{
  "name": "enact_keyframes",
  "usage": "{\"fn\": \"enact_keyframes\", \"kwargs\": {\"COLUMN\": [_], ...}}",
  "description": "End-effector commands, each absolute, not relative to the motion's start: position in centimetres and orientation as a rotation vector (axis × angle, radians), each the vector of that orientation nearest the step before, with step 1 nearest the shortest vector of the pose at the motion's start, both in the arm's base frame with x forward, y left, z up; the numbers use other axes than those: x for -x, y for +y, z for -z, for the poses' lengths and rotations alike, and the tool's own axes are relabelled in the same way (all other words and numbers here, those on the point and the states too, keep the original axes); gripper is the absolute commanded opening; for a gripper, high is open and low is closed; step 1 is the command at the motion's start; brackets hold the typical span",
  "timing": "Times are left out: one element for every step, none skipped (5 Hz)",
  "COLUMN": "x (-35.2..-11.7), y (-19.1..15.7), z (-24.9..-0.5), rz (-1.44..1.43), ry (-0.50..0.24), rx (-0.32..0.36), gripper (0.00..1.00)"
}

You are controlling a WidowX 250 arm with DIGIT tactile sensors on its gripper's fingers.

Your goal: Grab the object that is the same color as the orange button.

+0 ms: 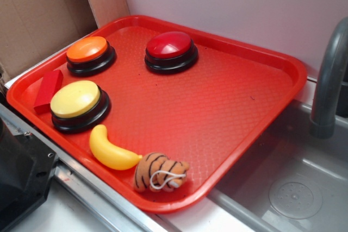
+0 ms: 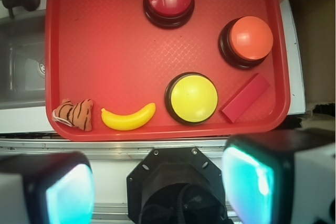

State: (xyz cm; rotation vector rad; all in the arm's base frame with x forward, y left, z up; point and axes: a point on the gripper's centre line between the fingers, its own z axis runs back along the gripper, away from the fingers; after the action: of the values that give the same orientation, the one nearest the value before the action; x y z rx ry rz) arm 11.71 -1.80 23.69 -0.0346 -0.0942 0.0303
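Plush tiger point(image 1: 160, 172) point(image 2: 74, 114) at tray point(image 1: 228, 107) point(image 2: 105, 51) corner, banana point(image 1: 111, 150) point(image 2: 128, 117) beside.

The tray point(image 1: 261, 74) looks like red plastic with a fine pebbled, slightly shiny surface. The plush tiger point(image 1: 159, 172) is soft furry cloth with a white string. The orange button point(image 1: 87, 49) has a smooth glossy dome on a shiny black base. The banana point(image 1: 111, 150) is smooth glossy plastic. The sink point(image 1: 304, 183) looks like dull grey metal

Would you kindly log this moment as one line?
gripper open, above tray edge | plush tiger ungrasped, beside banana | orange button untouched
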Motion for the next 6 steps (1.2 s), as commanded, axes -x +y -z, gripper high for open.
{"fn": "enact_keyframes", "kwargs": {"x": [-11.7,-14.1,-15.1,-15.5,-16.0,-15.4], "y": [-1.8,-3.9,-6.5,-8.4,-11.7,-14.1], "z": [-23.7,-22.7,-21.7,-19.9,-16.2,-13.0], "rz": [-0.030,0.222,0.471,0.699,0.935,1.181], "ry": [-0.094,-0.124,-0.230,-0.243,-0.293,-0.288], "rx": [0.035,-0.016,-0.075,-0.078,0.045,0.101], "gripper": [1.00,1.00,1.00,1.00,1.00,1.00]}}
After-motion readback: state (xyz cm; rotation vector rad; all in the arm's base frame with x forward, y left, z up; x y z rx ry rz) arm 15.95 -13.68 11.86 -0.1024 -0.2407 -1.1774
